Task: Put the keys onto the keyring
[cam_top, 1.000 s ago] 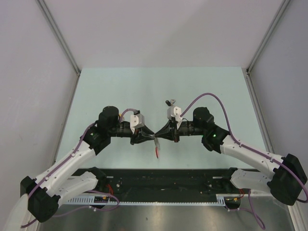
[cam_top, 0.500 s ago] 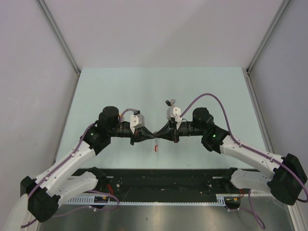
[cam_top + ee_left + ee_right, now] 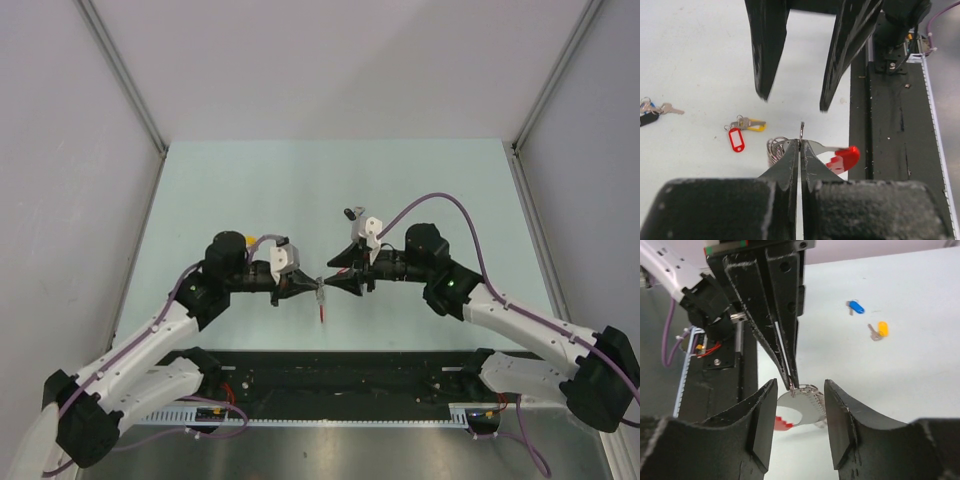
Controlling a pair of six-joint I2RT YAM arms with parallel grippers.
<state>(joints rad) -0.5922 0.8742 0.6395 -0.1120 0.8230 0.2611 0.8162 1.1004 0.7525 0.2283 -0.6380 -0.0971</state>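
Left gripper [image 3: 800, 142] is pinching the keyring [image 3: 799, 403]. Its fingers [image 3: 788, 161] are pressing flat together on the thin metal ring, which is standing upright just past the tips. It is holding the keyring up off the bench [image 3: 300, 190], over the middle and closer to the near edge than the far one. The red band [image 3: 843, 157] is sticking out toward the near-edge rail [image 3: 890, 150], and the silver coil [image 3: 774, 148] is sitting on the far-edge side of the fingers.

Right gripper [image 3: 797, 426] is facing the left one tip to tip with jaws spread, gripping nothing. In the right wrist view its fingers [image 3: 762, 426] are sitting either side of the grey scalloped part with a gap on both sides. Contact isn't visible.

Loose keys are lying flat on the bench, all farther from the near edge than the keyring:
- red-tag key [image 3: 736, 140] and yellow-tag key [image 3: 757, 125] are touching each other, near the hanging keyring.
- blue/black-tag bunch [image 3: 651, 112] is lying well apart from that pair, partly cut off by the picture edge.
- In the right wrist view, blue-tag key [image 3: 855, 306] and orange-tag key [image 3: 882, 329] are lying near each other, not touching.

The top view isn't showing all the loose keys clearly, so I can't tell which side edge each is nearer to.
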